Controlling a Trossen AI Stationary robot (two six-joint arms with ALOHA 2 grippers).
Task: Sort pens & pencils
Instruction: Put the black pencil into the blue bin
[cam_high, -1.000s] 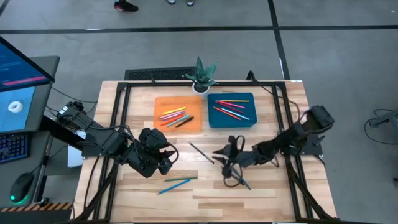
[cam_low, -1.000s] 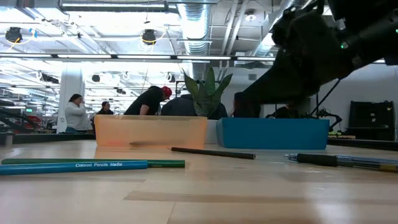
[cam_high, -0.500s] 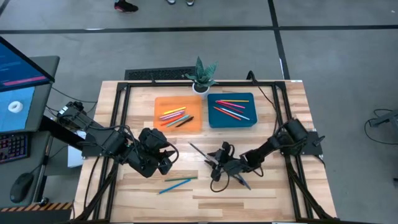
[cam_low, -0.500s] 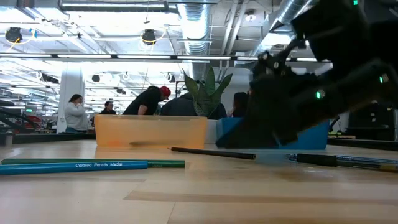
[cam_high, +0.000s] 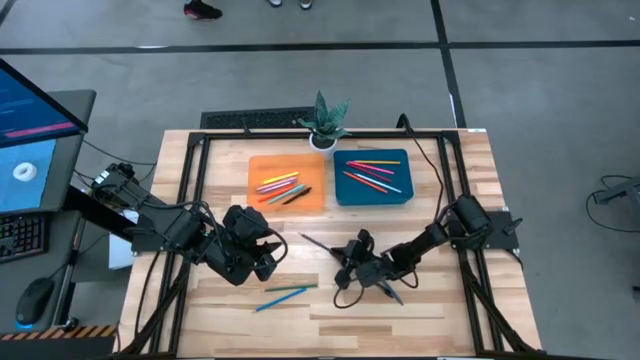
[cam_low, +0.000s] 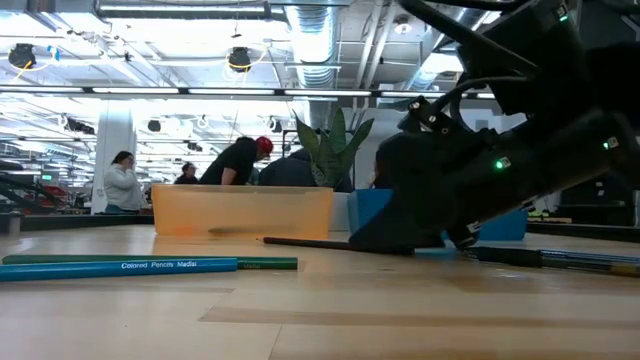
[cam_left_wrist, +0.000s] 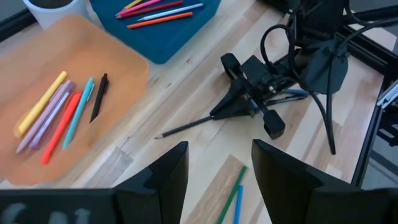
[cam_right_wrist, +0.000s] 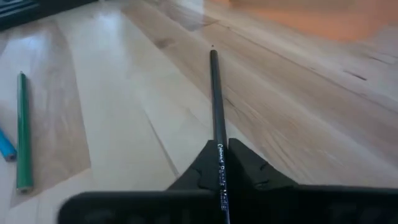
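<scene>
Pencils (cam_high: 284, 294): 2 loose on table, 1 black pencil (cam_right_wrist: 216, 106) in right claw (cam_right_wrist: 222, 163).

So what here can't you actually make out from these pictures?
- The rear end of the black pencil: hidden between the right end effector's fingers.
- The pens behind the right arm: partly hidden in the low view.
- The blue pencil: cut off by the right wrist view's edge.
- The people in the room beyond: too far to tell what they do.
</scene>
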